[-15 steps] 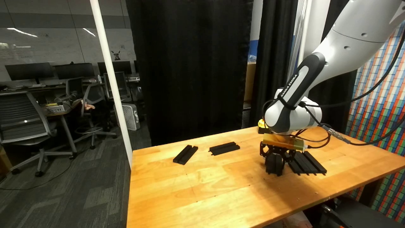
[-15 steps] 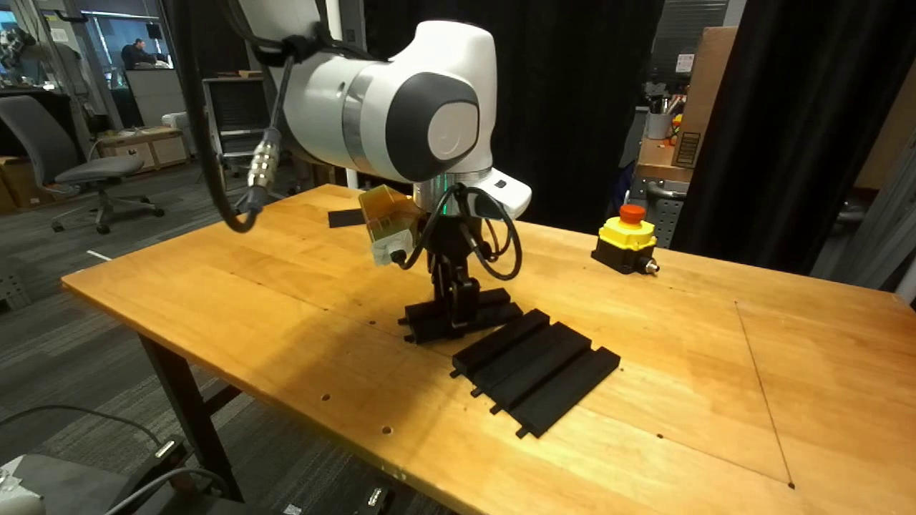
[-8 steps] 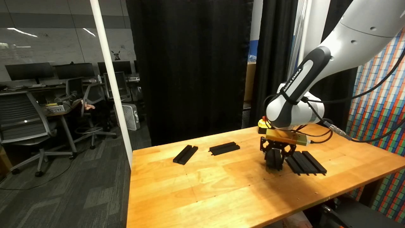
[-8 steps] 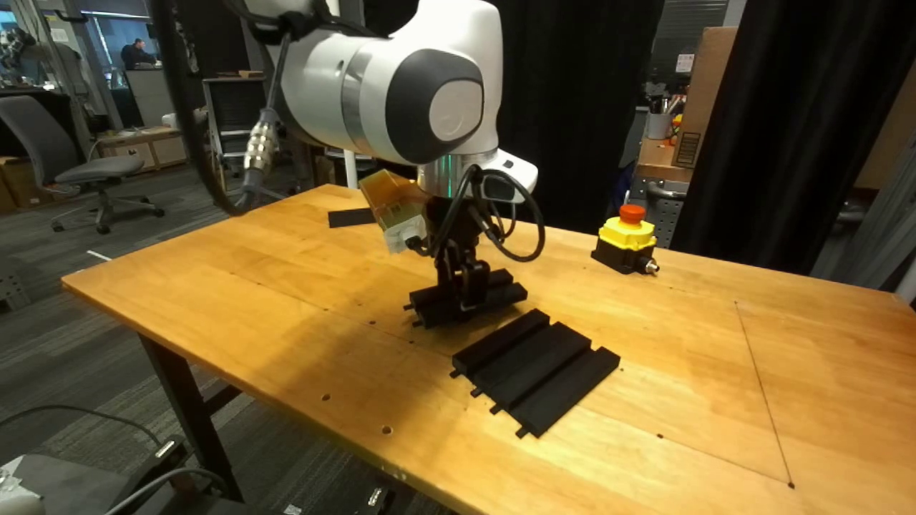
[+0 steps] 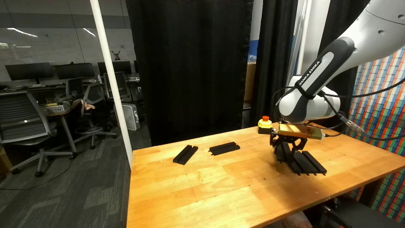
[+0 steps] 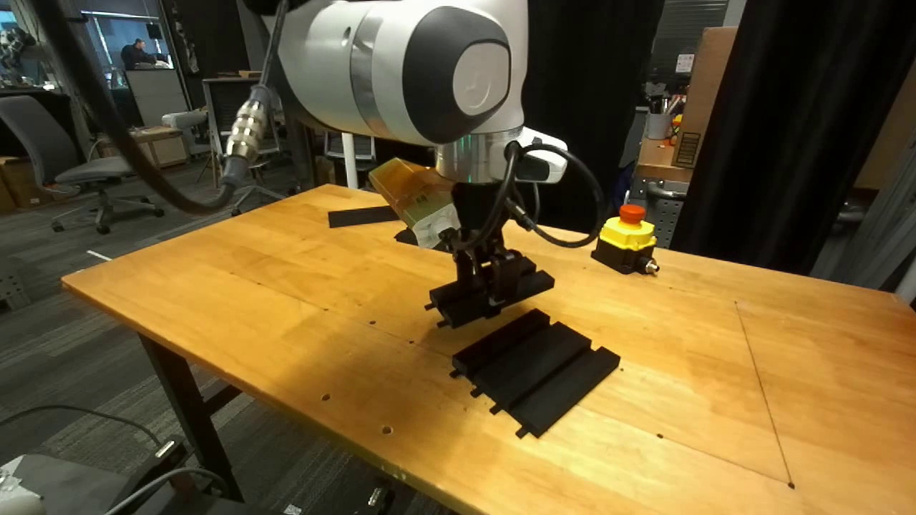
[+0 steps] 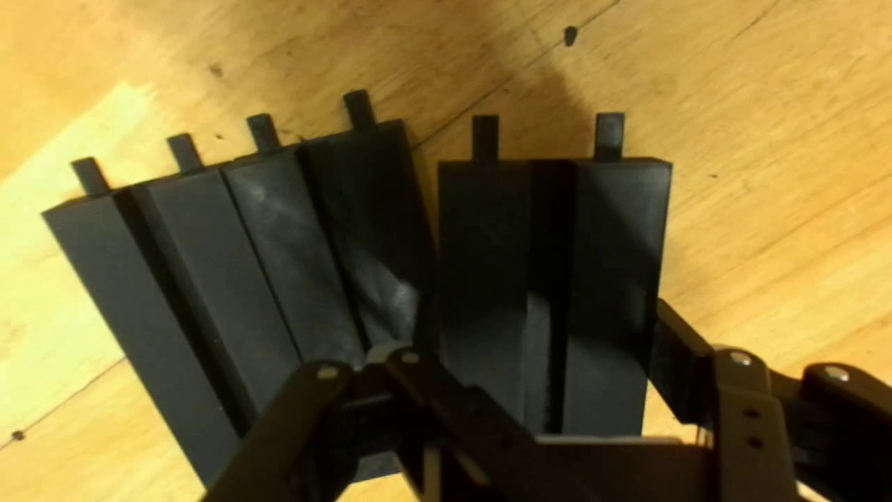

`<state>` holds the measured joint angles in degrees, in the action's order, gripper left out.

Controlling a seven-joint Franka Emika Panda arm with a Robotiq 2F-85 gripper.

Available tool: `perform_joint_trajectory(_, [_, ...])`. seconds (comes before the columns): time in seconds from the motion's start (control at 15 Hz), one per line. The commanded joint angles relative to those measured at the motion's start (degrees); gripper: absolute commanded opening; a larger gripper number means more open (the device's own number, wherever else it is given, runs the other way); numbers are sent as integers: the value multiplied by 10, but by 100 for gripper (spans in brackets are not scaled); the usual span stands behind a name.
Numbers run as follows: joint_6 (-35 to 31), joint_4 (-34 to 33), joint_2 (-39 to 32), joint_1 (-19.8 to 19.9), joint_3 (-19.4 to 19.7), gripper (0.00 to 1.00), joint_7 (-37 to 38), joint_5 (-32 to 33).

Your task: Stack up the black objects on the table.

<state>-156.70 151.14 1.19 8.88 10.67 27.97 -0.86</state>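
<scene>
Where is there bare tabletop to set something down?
In an exterior view, bare table lies in front of the two separate bars; in an exterior view, more between the paired bars and the red button. Crowded: around the fingers, with the held bar close to that pair.

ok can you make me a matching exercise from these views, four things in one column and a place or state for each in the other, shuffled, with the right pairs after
Things
1. black two-fingered gripper
2. two flat grooved black slabs with four pegs between them in the wrist view
3. round red button
4. tall black cloth curtain

Places and states
A. on top of a yellow-and-black box
B. hanging behind the light-brown wooden table
C. closed on a single grooved black slab
D. lying side by side on the table

Right pairs: 1-C, 2-D, 3-A, 4-B
</scene>
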Motion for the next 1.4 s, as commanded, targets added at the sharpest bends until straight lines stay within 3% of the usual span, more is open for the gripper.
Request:
perform_joint_trajectory(0.0, [14,15,32,26,9,45,1,56])
perform_joint_trajectory(0.33, [34,8,27,56,12,45,70,176])
perform_joint_trajectory(0.6, [67,0,17,55,5,45,140,253])
perform_joint_trajectory(1.33, [118,-8,-12,40,-3,45,221,319])
